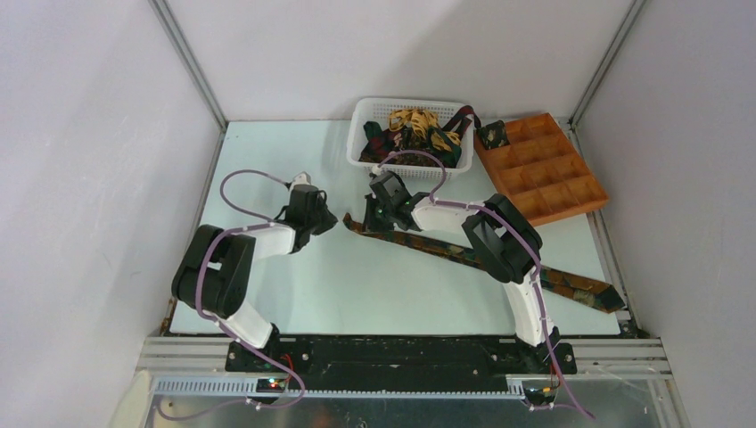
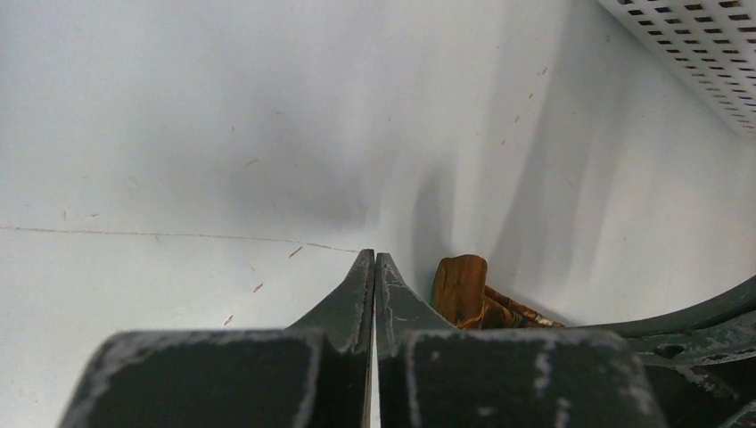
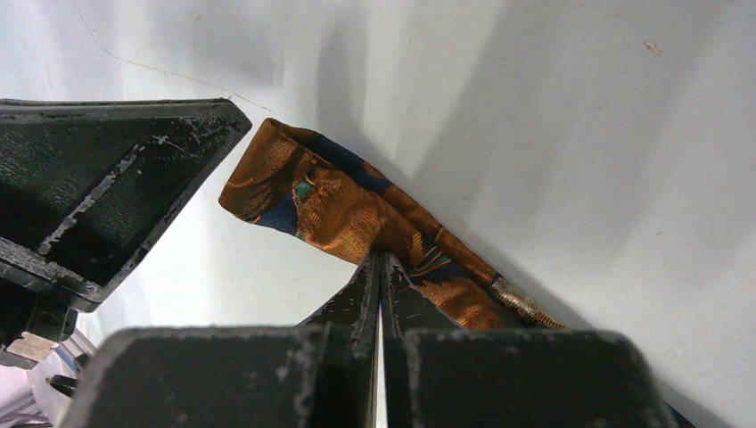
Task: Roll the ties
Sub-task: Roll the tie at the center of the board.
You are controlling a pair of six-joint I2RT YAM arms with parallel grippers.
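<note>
Left gripper (image 2: pixel 373 259): fingers together, empty.
Right gripper (image 3: pixel 379 260): fingers together, tips over tie (image 3: pixel 330 201).
Tie lie: flat, centre to 4 o'clock.

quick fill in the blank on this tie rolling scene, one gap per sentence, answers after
1. The left gripper is ____, with nothing between its fingers.
2. The right gripper sits at the ____ end, not the wide one, of the long tie stretched across the table.
3. A heap of loose ties lies in the white ____.
4. One dark rolled tie sits in a corner compartment of the orange-brown ____.
Answers: shut; narrow; basket; tray.
</note>
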